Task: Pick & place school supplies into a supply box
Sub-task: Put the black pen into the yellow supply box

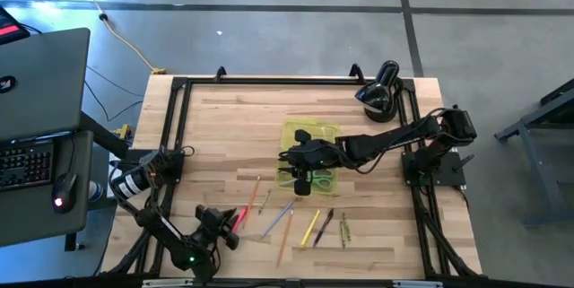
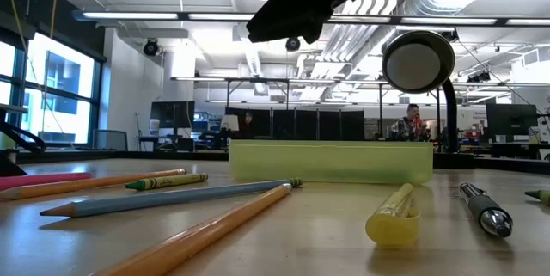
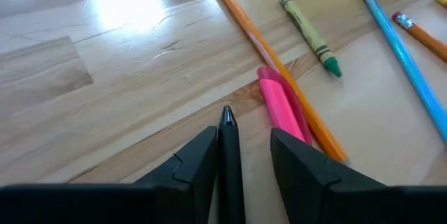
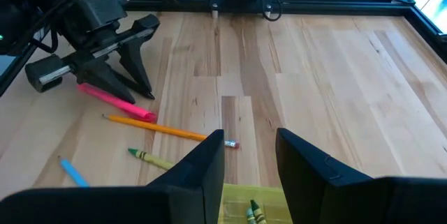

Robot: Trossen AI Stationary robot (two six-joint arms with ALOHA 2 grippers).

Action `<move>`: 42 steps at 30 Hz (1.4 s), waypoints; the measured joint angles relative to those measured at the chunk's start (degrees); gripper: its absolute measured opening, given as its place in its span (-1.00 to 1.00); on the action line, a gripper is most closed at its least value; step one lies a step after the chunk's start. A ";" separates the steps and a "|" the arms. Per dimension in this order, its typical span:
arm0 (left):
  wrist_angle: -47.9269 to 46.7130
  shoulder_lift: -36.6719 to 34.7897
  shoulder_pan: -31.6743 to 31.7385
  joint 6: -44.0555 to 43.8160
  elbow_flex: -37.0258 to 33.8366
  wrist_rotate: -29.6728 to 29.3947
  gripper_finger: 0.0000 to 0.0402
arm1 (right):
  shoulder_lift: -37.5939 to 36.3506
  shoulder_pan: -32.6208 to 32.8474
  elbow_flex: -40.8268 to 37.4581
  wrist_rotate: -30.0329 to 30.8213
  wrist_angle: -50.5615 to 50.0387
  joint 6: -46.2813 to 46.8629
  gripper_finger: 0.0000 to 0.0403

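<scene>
The right gripper (image 1: pixel 296 164) hangs above the supply box (image 1: pixel 312 135), arm stretched in from the table's right edge, its fingers (image 4: pixel 202 172) parted with nothing between them. Straight below it, inside the yellow-green box, green-handled scissors (image 1: pixel 314 180) and a green crayon (image 4: pixel 253 212) already lie. Behind that claw, toward the far rail, the wooden table (image 1: pixel 233 117) is bare boards, plenty of room to swing; a black rounded device (image 1: pixel 378 91) sits by the far right corner.

Down at the near left, the left gripper (image 1: pixel 231 225) sits low over the table, arm folded close to the black frame. A black pen (image 3: pixel 228 158) stands between its fingers (image 3: pixel 305 172), tip poking forward; whether they press on it I cannot tell. Just ahead of that claw: one pink marker (image 3: pixel 279 105) touching one orange pencil (image 3: pixel 269 56), then one green crayon (image 3: pixel 311 35), one blue pencil (image 3: pixel 405 56), one more orange pencil (image 3: pixel 422 34). Further right, from overhead: a yellow highlighter (image 1: pixel 310 228), a dark pen and two green crayons.
</scene>
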 joint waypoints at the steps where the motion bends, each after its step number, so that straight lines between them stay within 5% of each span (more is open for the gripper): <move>1: -0.06 -0.05 0.04 -0.06 0.02 0.50 -0.16 | 0.00 0.00 0.00 0.00 0.00 0.00 -0.46; 4: -0.33 -0.08 0.05 -0.04 0.00 0.89 -0.30 | 0.00 0.00 0.00 0.00 0.00 0.00 -0.46; 9: -0.63 -0.08 0.03 2.50 -0.05 0.54 -0.83 | 0.00 0.00 0.00 0.00 0.00 0.00 -0.46; 15: -4.90 0.24 0.03 -5.56 1.15 -2.53 -0.80 | 0.00 0.00 0.00 -0.03 0.01 0.01 -0.46; 21: -20.27 0.45 1.21 -11.71 6.60 -5.26 -0.81 | 0.00 -0.01 0.00 -0.02 0.06 0.02 -0.46; 28: -30.60 -5.22 7.48 -6.18 12.24 -13.92 -0.81 | 0.00 0.00 0.00 -0.03 0.35 0.02 -0.46; 31: -29.81 -9.48 12.09 -3.35 13.77 -12.81 -0.81 | 0.00 -0.01 0.00 -0.03 0.48 0.02 -0.46; 34: -22.94 -13.76 17.77 8.65 15.01 -10.47 -0.81 | 0.00 0.00 0.00 -0.03 0.59 0.02 -0.46; 37: -7.69 -16.78 24.22 31.24 14.94 -8.75 -0.81 | 0.00 -0.02 0.02 -0.05 0.68 0.02 -0.46; 42: 14.85 -17.74 36.07 63.89 14.98 7.21 -0.81 | 0.00 0.00 0.00 -0.09 1.18 -0.07 -0.46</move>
